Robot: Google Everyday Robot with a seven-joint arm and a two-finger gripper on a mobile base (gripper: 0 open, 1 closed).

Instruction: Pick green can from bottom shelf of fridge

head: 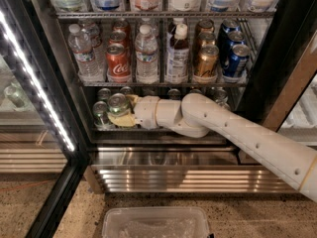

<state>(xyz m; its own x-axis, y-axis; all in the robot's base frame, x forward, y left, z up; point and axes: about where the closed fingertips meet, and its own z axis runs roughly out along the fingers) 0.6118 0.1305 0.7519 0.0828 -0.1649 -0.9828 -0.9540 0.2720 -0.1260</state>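
Observation:
The fridge (277, 58) stands open, and its bottom shelf (163, 129) holds a row of short cans. My gripper (121, 111) reaches into the left part of that shelf. Its yellowish fingers (122, 120) are closed around a green can (118, 102) with a silver top, held near the shelf's front. Another green can (101, 114) stands just to its left. More can tops (174, 93) show behind my white arm (233, 133), which hides much of the row.
The rack above holds water bottles (82, 53), a red cola can (118, 62), gold cans (205, 62) and blue cans (237, 59). The glass door with its light strip (37, 86) is swung open at left. A clear plastic bin (156, 223) sits on the floor below the ribbed steel base (188, 178).

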